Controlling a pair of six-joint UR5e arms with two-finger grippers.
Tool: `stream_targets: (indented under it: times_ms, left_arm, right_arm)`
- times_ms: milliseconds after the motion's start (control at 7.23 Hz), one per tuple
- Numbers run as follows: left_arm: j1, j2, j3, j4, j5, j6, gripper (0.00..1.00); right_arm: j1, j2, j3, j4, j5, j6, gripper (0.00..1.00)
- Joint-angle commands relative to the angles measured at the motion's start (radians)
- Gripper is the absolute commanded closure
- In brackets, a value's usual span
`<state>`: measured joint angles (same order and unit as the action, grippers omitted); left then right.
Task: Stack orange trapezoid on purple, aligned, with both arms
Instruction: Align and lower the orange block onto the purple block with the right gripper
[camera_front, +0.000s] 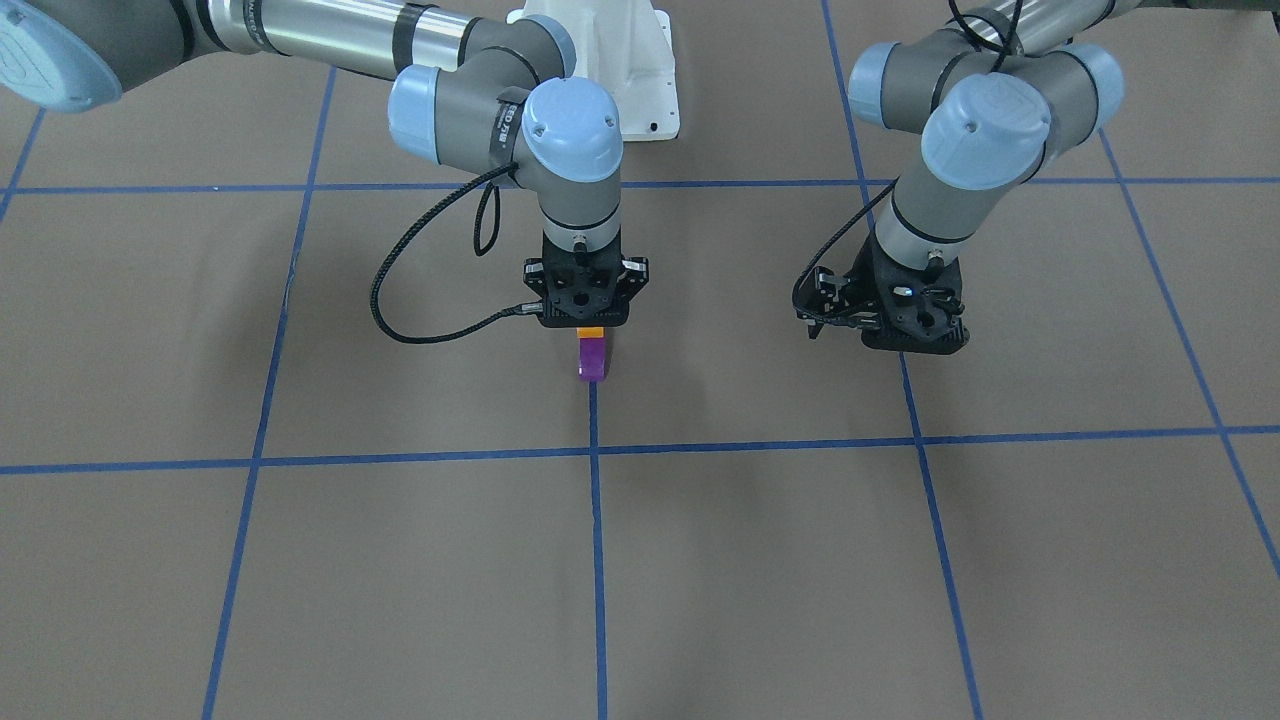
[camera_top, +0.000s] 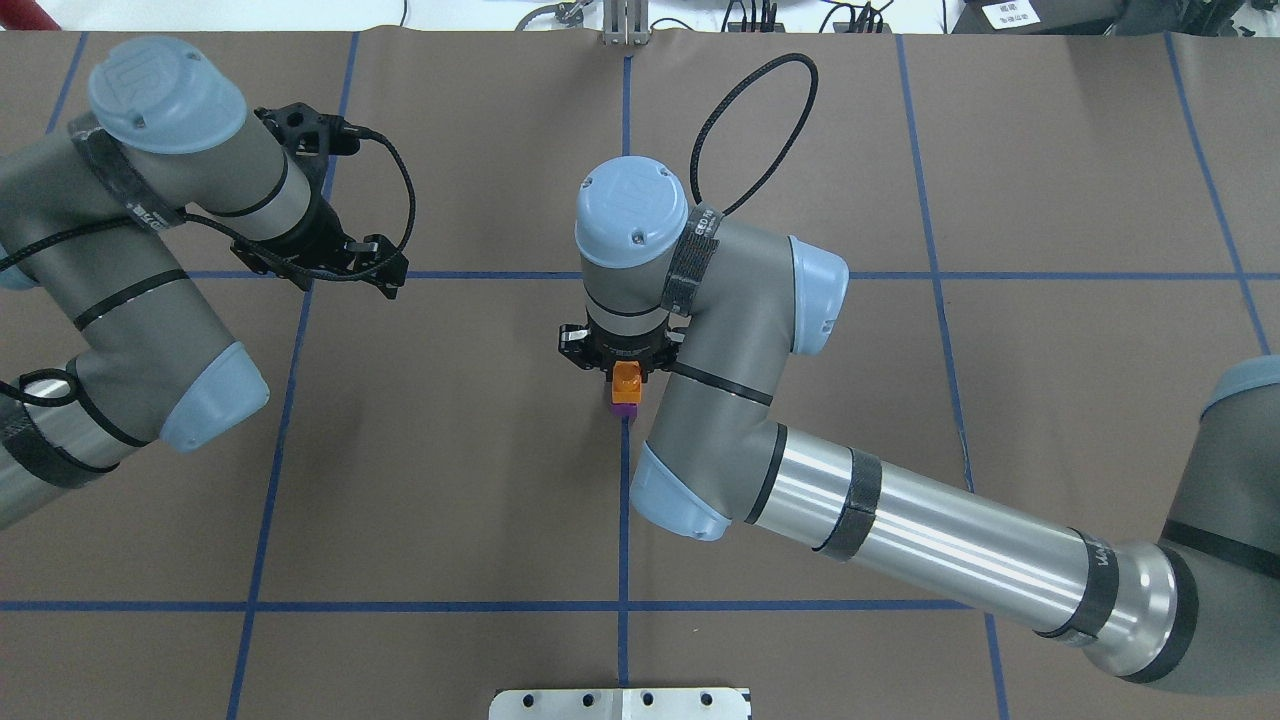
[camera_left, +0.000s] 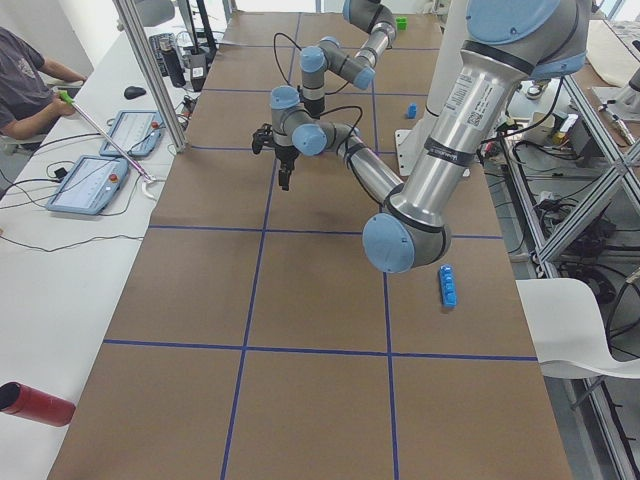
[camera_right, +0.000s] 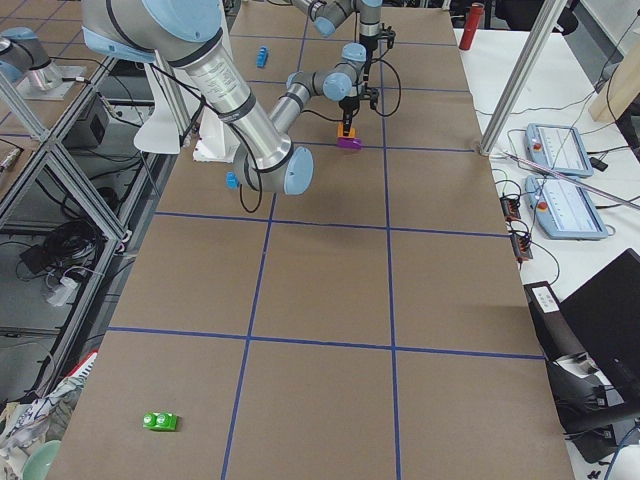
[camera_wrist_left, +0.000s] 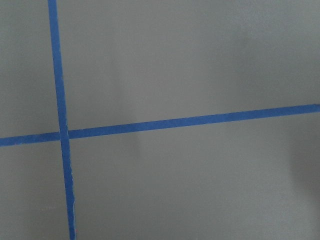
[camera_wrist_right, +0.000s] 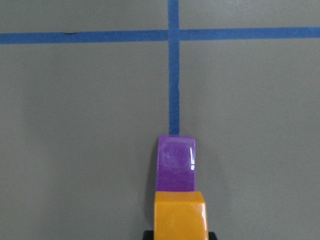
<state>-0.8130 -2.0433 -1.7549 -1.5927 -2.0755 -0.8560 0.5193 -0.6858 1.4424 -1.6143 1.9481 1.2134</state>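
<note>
The purple block (camera_front: 592, 362) stands on the table on a blue tape line. It also shows in the overhead view (camera_top: 626, 402) and the right wrist view (camera_wrist_right: 176, 162). The orange trapezoid (camera_front: 590, 333) sits right on top of it, also seen from overhead (camera_top: 627, 377) and in the right wrist view (camera_wrist_right: 180, 215). My right gripper (camera_front: 589, 328) points straight down and is shut on the orange trapezoid. My left gripper (camera_front: 880, 335) hangs over bare table well to the side (camera_top: 320, 265). No fingers show in its wrist view; it looks open and empty.
A long blue brick (camera_left: 448, 285) lies near the robot's base on the left-arm side. A small blue block (camera_right: 230, 180) and a green block (camera_right: 160, 421) lie far from the stack. Operators' tablets (camera_left: 95, 180) lie on the side table.
</note>
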Motion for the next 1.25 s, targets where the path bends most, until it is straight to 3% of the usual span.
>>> stream_targets:
  times_ms: [0, 1107]
  left_arm:
    - [0.002, 0.0, 0.0, -0.001, 0.0, 0.0, 0.0]
    - [0.0, -0.003, -0.003, 0.0, 0.002, -0.002, 0.0]
  right_arm:
    - [-0.005, 0.0, -0.004, 0.001, -0.002, 0.0, 1.0]
    - [-0.021, -0.003, -0.011, 0.001, -0.035, -0.017, 1.0]
